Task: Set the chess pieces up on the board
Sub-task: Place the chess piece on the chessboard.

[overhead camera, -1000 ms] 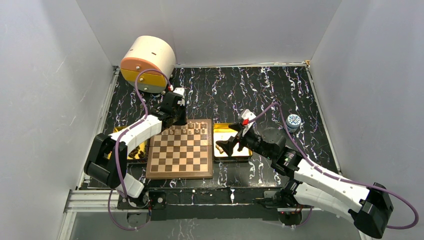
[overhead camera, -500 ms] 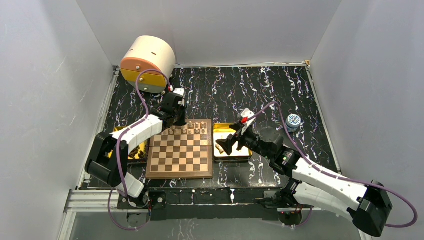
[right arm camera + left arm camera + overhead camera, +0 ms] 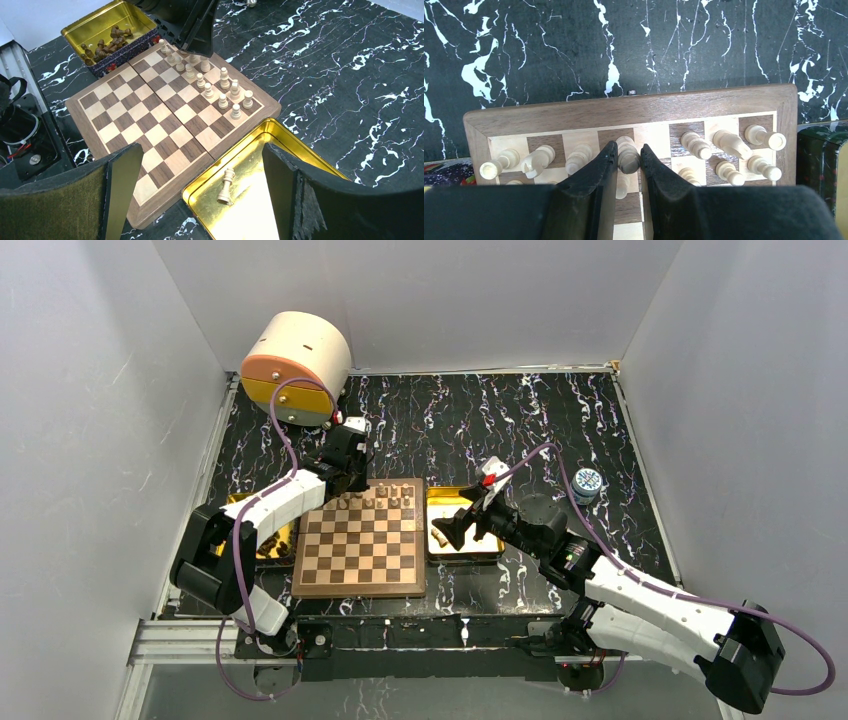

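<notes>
From above: finds the left gripper (image 3: pixel 352 476) at the far edge of the board (image 3: pixel 362 550), over the back row. Shows pale chess pieces (image 3: pixel 380 501) filling only part of the two farthest rows. Shows the left arm (image 3: pixel 275 502) stretched low along the board's left side, wrist tipped down. Places the right gripper (image 3: pixel 462 525) over the gold tray (image 3: pixel 492 554) just beside the board's right edge, with the right arm (image 3: pixel 630 590) reaching in from the board's near right.

From the left wrist: shows the fingers (image 3: pixel 599 175) pinched on the head of a held piece (image 3: pixel 628 157), at a back-row square near the middle of the board's far edge. Cannot tell whether its base touches the square. To finish well: centre it, lower straight down until seated, part the jaws only slightly to spare the close neighbours, then lift straight up.

From the right wrist: shows jaws spread wide and holding nothing, above the tray's corner nearest the board. Finds one lone piece (image 3: pixel 226 186) lying on its side there, probably the next pick. Shows a second tray (image 3: pixel 97 22) with dark pieces (image 3: pixel 105 44) at the board's left side.
</notes>
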